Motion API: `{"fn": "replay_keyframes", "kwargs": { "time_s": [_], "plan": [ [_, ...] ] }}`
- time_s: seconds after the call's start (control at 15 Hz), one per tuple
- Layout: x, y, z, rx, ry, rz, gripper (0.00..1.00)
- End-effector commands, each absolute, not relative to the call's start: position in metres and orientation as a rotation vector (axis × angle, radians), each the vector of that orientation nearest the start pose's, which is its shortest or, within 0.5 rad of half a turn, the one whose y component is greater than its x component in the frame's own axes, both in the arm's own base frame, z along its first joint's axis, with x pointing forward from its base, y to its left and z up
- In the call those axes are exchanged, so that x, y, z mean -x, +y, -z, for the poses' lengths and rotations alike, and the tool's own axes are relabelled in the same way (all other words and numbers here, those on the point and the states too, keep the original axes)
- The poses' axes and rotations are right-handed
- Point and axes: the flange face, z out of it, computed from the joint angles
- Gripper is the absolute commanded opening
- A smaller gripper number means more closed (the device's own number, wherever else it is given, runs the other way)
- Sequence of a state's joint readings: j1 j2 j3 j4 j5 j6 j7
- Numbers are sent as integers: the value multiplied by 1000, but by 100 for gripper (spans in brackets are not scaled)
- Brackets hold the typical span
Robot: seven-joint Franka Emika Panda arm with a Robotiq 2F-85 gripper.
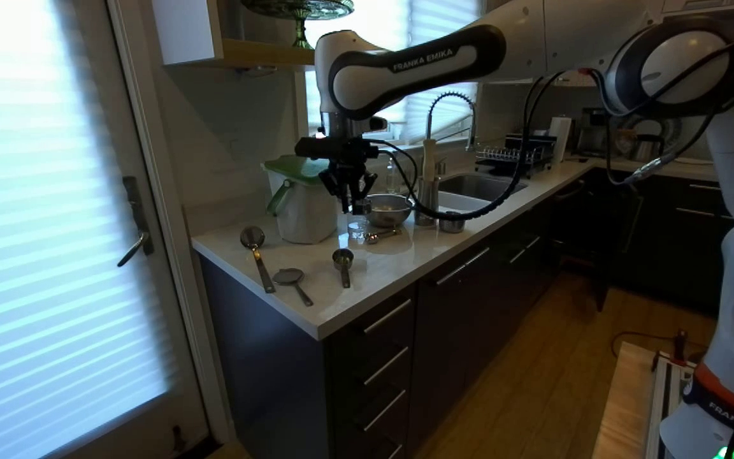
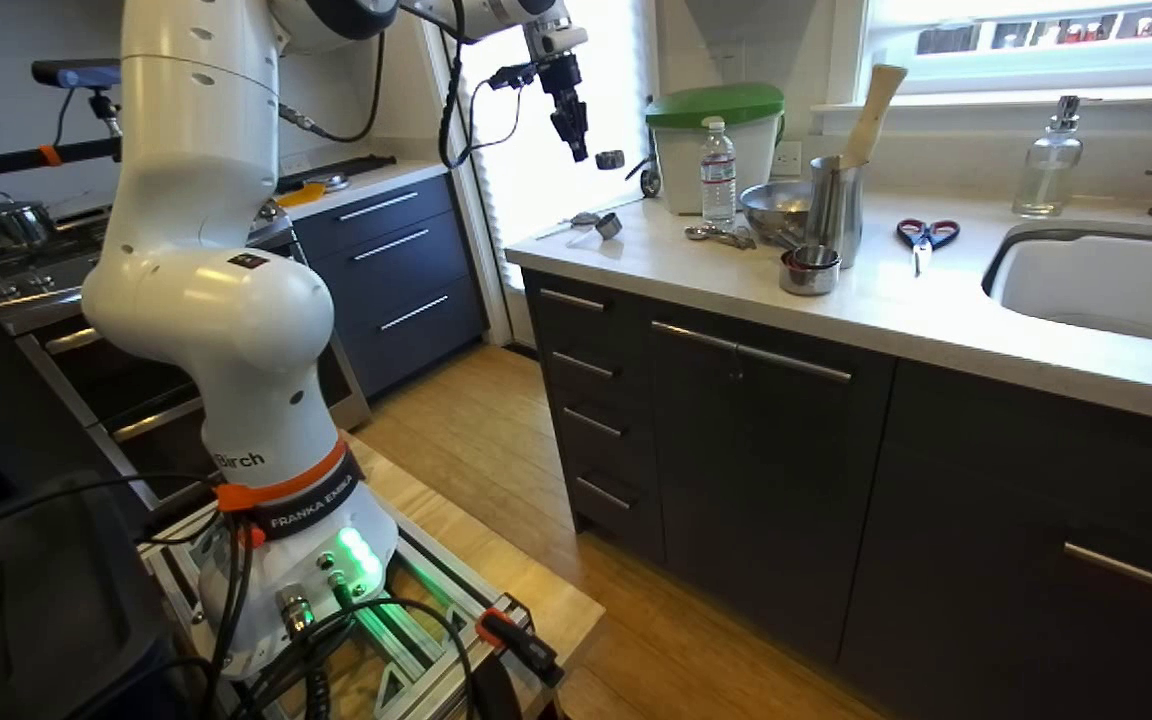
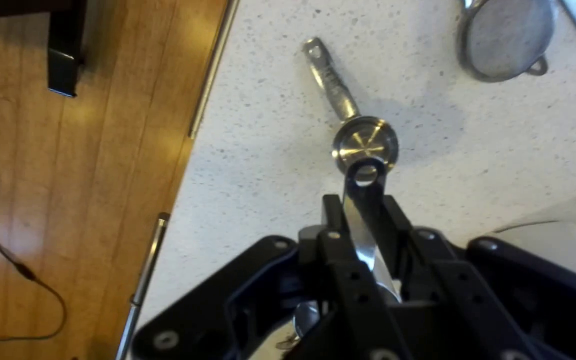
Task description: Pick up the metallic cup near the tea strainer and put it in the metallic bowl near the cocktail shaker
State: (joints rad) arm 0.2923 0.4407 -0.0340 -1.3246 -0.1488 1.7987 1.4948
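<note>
My gripper (image 1: 349, 199) is raised above the counter and shut on the handle of a small metallic cup (image 2: 610, 159). In the wrist view, the handle (image 3: 360, 220) runs between the fingertips, and most of the cup is hidden by the gripper. A second metallic cup (image 3: 366, 142) with a handle lies on the counter below, near the round tea strainer (image 3: 510, 37). Both show in an exterior view, the second cup (image 1: 343, 257) right of the strainer (image 1: 288, 276). The wide metallic bowl (image 2: 774, 212) stands beside the tall steel cocktail shaker (image 2: 834, 215), which holds a wooden tool.
A white bin with a green lid (image 1: 306, 213) stands at the wall, with a water bottle (image 2: 718, 175) beside it. Measuring spoons (image 1: 381, 236) lie before the bowl. Nested steel cups (image 2: 809, 272) stand near the counter edge. A ladle (image 1: 252, 238) and scissors (image 2: 926, 238) lie on the counter.
</note>
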Motion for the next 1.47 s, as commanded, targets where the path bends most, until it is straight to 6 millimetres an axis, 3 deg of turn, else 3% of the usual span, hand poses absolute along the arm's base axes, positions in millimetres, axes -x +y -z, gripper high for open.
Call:
{"fn": "replay_keyframes", "kwargs": {
  "time_s": [0.0, 0.27, 0.6, 0.67, 0.73, 1.2, 1.27, 1.4],
  "plan": [
    [-630, 146, -476, 2536, 2023, 147, 5],
    [-605, 114, -462, 2483, 2059, 193, 5],
    [-578, 60, -455, 2385, 1979, 426, 5],
    [-606, 77, -457, 2427, 1995, 363, 5],
    [-602, 70, -456, 2418, 1996, 372, 21],
    [-606, 78, -457, 2427, 1975, 374, 21],
    [-606, 77, -457, 2427, 1976, 374, 5],
    [-605, 59, -456, 2395, 2067, 329, 5]
  ]
}}
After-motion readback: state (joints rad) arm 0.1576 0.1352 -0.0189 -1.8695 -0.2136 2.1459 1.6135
